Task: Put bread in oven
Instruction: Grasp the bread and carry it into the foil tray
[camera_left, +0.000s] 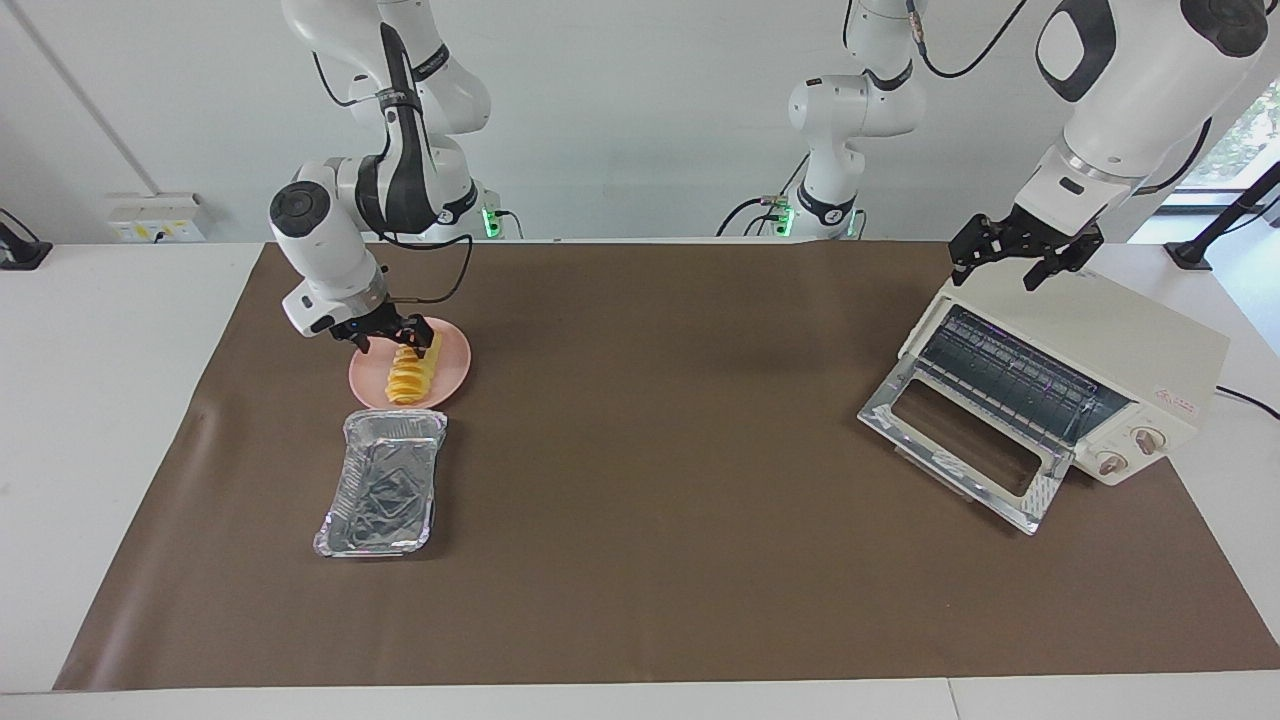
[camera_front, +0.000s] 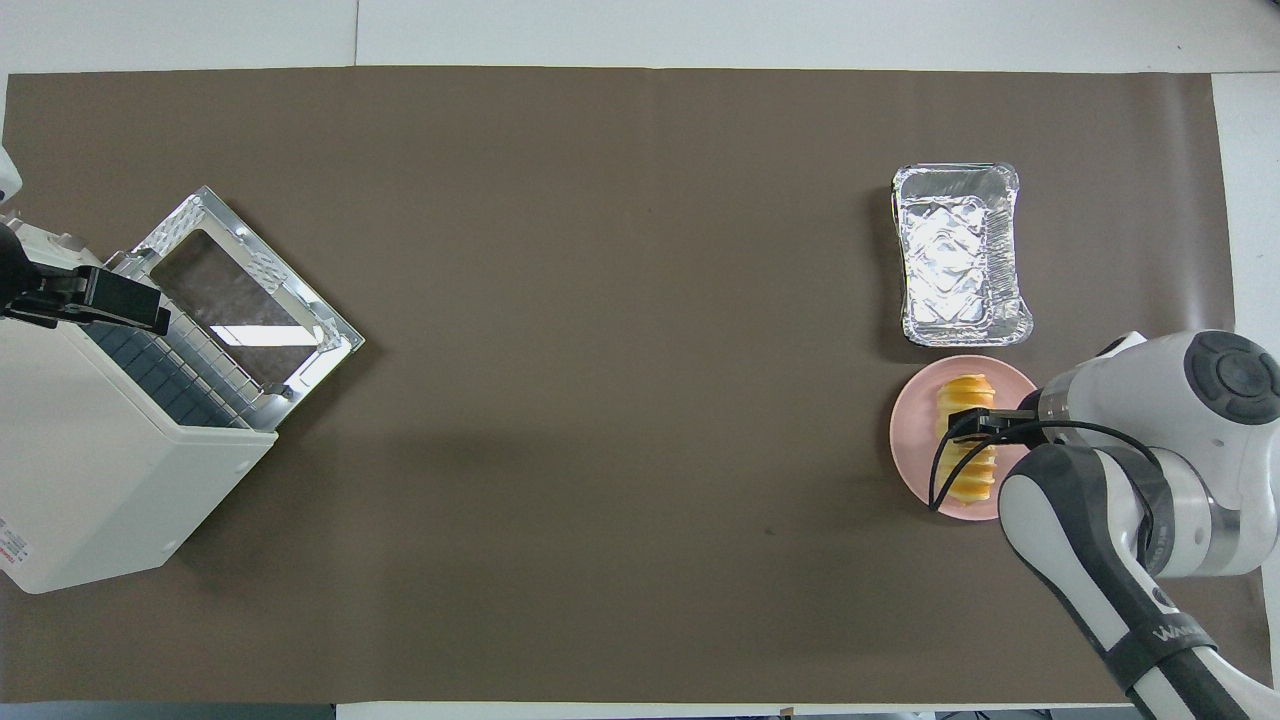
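Yellow-orange ridged bread (camera_left: 407, 372) on pink plate (camera_left: 452, 360); cream-white oven (camera_left: 1110, 345).

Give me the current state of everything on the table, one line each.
Oven: door dropped open, rack bare.
Bread: lying on the plate, not lifted.
Plate: holding the bread.
Foil tray: empty, beside the plate.
Right pincer: open, low over the bread.
Left pincer: open, waiting above the oven.

Crinkled shiny foil tray (camera_left: 382, 482), matt brown table cover (camera_left: 660, 560), smooth cream oven (camera_left: 1085, 350) with polished chrome door frame.
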